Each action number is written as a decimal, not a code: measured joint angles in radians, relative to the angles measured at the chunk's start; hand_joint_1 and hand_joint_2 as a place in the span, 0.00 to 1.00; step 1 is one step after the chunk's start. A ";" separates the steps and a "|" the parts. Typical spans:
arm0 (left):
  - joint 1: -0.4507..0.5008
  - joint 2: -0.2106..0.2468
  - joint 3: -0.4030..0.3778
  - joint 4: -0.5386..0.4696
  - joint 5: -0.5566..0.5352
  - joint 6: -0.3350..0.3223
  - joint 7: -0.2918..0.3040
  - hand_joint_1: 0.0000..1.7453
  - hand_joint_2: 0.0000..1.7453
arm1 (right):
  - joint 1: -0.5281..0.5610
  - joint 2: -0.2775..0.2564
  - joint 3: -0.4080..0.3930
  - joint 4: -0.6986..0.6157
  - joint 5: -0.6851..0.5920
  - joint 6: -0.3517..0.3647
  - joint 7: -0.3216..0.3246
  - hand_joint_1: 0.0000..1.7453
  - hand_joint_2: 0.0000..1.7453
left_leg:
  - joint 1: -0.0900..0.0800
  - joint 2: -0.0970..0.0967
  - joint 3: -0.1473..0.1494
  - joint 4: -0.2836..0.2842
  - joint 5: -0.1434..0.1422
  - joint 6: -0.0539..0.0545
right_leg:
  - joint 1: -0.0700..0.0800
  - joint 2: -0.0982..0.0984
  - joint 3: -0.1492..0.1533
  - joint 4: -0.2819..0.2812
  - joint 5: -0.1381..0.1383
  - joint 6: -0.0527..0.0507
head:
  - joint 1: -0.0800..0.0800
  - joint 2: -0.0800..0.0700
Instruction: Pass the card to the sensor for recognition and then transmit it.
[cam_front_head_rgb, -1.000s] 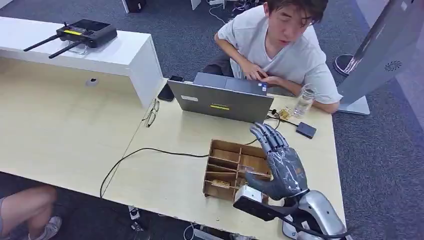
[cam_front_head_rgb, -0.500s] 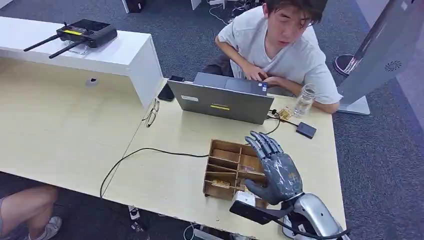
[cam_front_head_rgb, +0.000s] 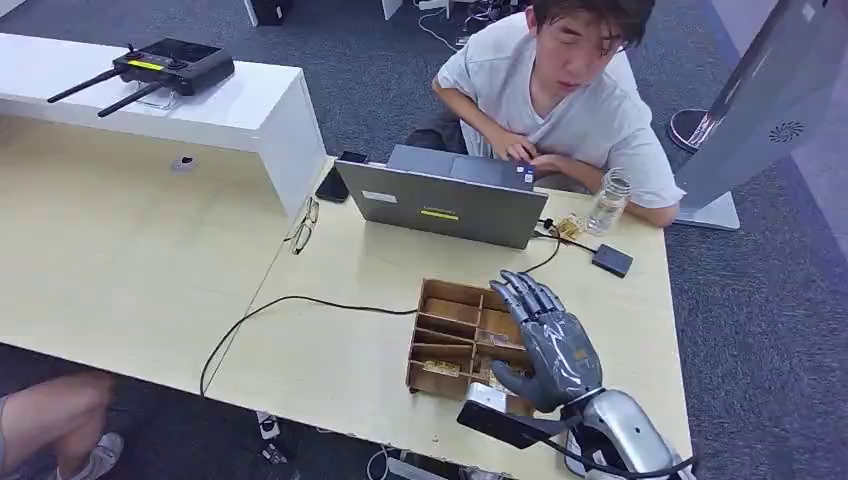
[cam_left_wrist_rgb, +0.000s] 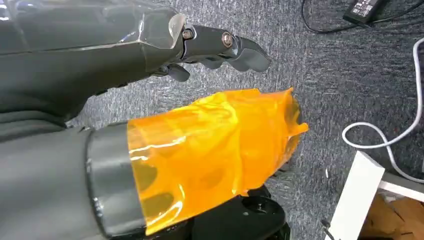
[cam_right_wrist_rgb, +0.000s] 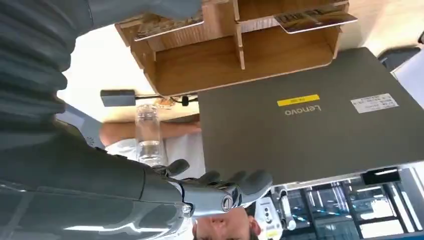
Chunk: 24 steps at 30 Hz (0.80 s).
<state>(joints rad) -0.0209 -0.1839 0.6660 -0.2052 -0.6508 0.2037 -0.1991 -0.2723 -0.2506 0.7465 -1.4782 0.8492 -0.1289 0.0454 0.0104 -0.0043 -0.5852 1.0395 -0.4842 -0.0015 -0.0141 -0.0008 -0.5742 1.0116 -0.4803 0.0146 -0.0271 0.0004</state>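
The right hand (cam_front_head_rgb: 548, 340) hovers over the right side of the wooden divider box (cam_front_head_rgb: 445, 335) on the pale table (cam_front_head_rgb: 330, 350), its dark fingers (cam_front_head_rgb: 525, 295) stretched forward and slightly apart, the thumb tucked toward the box — it holds nothing. The box sits near the table's front edge, split into several narrow compartments; a card (cam_right_wrist_rgb: 315, 20) lies slanted across one of them, seen in the right wrist view against a divider, and a second card (cam_front_head_rgb: 440, 367) rests in a front-left slot in the head view. Which compartment lies directly beneath the palm cannot be told, since the hand covers it. Behind the box stands an open grey laptop (cam_front_head_rgb: 442, 205) with its lid back turned to the robot, and a person in a white shirt (cam_front_head_rgb: 575, 105) sits behind it with hands together at the table's edge. A clear glass jar (cam_front_head_rgb: 608, 200) and a small black box (cam_front_head_rgb: 611, 260) sit at the table's far right corner, and a black cable (cam_front_head_rgb: 300, 300) runs across the tabletop toward the divider box. The left hand (cam_left_wrist_rgb: 150, 60) hangs over grey carpet (cam_left_wrist_rgb: 325, 70), its fingers held open and nearly straight with nothing in them — a piece of orange film (cam_left_wrist_rgb: 210, 155) covers the wrist part beside it.
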 joint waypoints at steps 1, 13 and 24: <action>0.000 0.000 0.000 0.000 -0.001 0.000 0.000 0.00 0.00 | 0.000 0.000 0.000 0.002 0.001 0.000 0.000 0.12 1.00 | 0.000 0.000 0.000 0.000 0.000 0.000 | 0.000 0.000 0.000 0.000 0.000 0.000 | 0.000 0.000; 0.000 0.000 0.008 0.000 -0.010 -0.003 0.001 0.00 0.00 | 0.005 0.000 0.000 0.029 0.028 0.000 0.009 0.18 1.00 | 0.000 0.000 0.000 0.000 0.000 0.000 | 0.000 0.000 0.000 0.000 0.000 0.000 | 0.000 0.000; 0.000 0.000 0.015 0.000 -0.013 -0.004 0.001 0.00 0.00 | 0.016 0.000 -0.001 0.051 0.029 0.000 0.018 0.32 1.00 | 0.000 0.000 0.000 0.000 0.000 0.000 | 0.000 0.000 0.000 0.000 0.000 0.000 | 0.000 0.000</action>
<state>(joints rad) -0.0210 -0.1843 0.6813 -0.2052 -0.6638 0.1995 -0.1980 -0.2566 -0.2506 0.7458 -1.4275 0.8785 -0.1286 0.0629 0.0104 -0.0042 -0.5852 1.0395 -0.4842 -0.0015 -0.0141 -0.0007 -0.5743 1.0116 -0.4803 0.0146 -0.0271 0.0004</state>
